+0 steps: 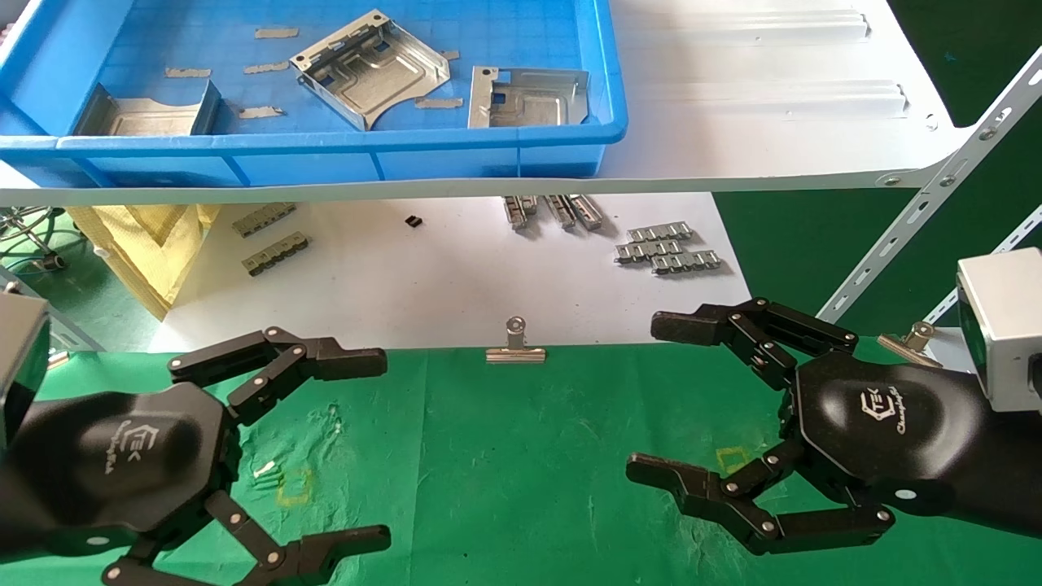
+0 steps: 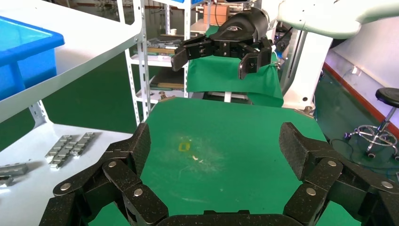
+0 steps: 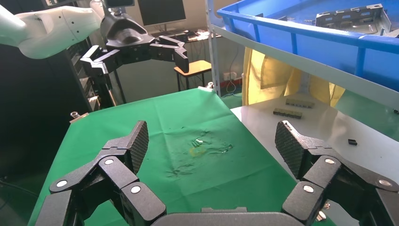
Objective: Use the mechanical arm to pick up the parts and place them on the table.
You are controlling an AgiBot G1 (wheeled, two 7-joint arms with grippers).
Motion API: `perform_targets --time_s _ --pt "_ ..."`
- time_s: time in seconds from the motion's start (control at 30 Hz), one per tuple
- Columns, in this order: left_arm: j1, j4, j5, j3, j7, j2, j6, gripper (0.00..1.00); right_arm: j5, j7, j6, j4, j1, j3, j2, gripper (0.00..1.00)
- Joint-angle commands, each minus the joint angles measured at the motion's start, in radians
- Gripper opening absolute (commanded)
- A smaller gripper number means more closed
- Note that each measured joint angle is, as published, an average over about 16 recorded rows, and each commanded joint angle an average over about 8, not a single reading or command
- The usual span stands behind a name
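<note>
Three parts lie in the blue tray (image 1: 326, 155) on the white shelf board (image 1: 773, 98), above and behind the table (image 1: 521, 456). One part (image 1: 370, 67) sits near the middle of the tray and is turned at an angle, one part (image 1: 527, 98) rests near the tray's right wall, and one part (image 1: 146, 110) leans by the front wall on the left. None of them is on the green cloth yet, so I judge that the task is at its start.

The left tool (image 1: 326, 448) hovers high over the left side of the table with its fingers spread wide and nothing between them. It points across the table toward the right tool. The right tool (image 1: 676, 403) hangs over the right side of the table, also released and empty; it looks parked there to leave the middle free.

A yellow square mark (image 1: 295, 487) shows on the cloth near the left tool and may serve as the place for a part. Small ridged metal strips (image 1: 667, 248) lie on the white sheet (image 1: 456, 277) under the shelf, and a binder clip (image 1: 515, 346) holds the cloth at the table's edge. The bent-up edges of the parts should give the fingers a good place to grip.
</note>
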Motion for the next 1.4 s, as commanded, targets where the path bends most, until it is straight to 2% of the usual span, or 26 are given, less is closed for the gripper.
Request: perform_targets --time_s 0.03,0.67,0.7,0.93,0.97,1.4 --pt "0.000 0.000 0.000 0.000 0.000 0.000 0.000 1.00 0.000 0.000 0.000 0.000 0.000 0.000 0.000 1.00" --pt "0.000 0.000 0.000 0.000 0.000 0.000 0.000 1.00 0.000 0.000 0.000 0.000 0.000 0.000 0.000 1.00" --pt "0.000 0.000 0.000 0.000 0.000 0.000 0.000 1.00 0.000 0.000 0.000 0.000 0.000 0.000 0.000 0.94" --pt "0.000 0.000 0.000 0.000 0.000 0.000 0.000 1.00 0.000 0.000 0.000 0.000 0.000 0.000 0.000 0.06" --pt "0.000 0.000 0.000 0.000 0.000 0.000 0.000 1.00 0.000 0.000 0.000 0.000 0.000 0.000 0.000 0.00" --pt "0.000 0.000 0.000 0.000 0.000 0.000 0.000 1.00 0.000 0.000 0.000 0.000 0.000 0.000 0.000 0.00"
